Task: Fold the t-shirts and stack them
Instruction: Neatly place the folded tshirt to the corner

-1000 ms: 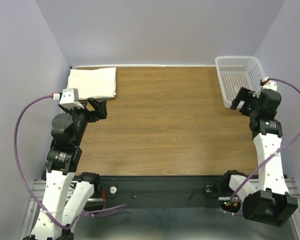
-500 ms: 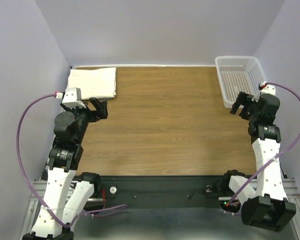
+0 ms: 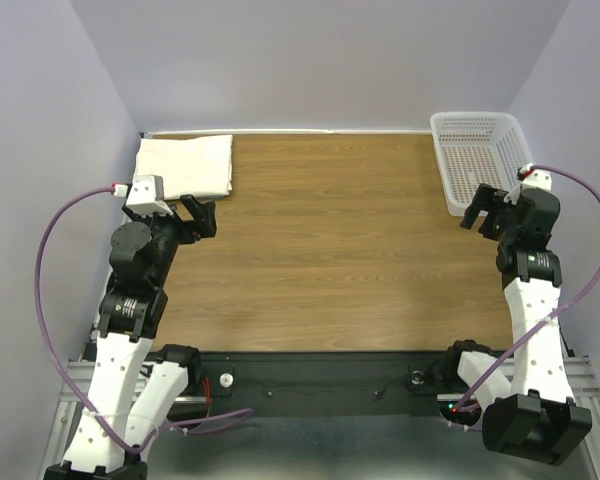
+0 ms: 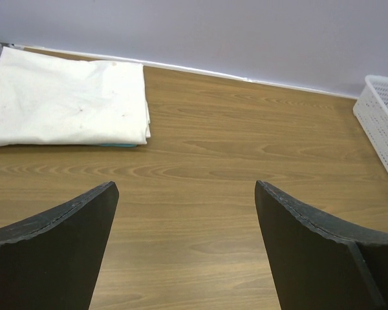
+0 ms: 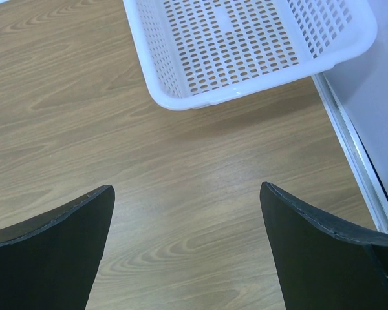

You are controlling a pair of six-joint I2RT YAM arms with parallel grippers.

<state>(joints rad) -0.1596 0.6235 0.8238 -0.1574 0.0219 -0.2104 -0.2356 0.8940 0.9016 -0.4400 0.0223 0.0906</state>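
The cream t-shirt [image 3: 184, 166] lies folded flat at the table's far left corner; it also shows in the left wrist view [image 4: 64, 97]. A thin sliver of the turquoise t-shirt [image 4: 119, 144] peeks out under its near edge. My left gripper [image 3: 195, 216] is open and empty, just in front of the folded stack; its jaws stand wide apart in the left wrist view [image 4: 184, 213]. My right gripper [image 3: 482, 208] is open and empty above bare wood near the basket, jaws wide in the right wrist view [image 5: 187, 219].
A white perforated basket [image 3: 462, 185] stands empty at the far right corner, seen in the right wrist view [image 5: 181, 100] and at the left wrist view's right edge [image 4: 375, 132]. The table's right rail [image 5: 355, 161] runs beside it. Walls enclose three sides.
Over the last second the right arm drew back a little from the basket and the left wrist shifted slightly; in the last half second nothing visibly moved.
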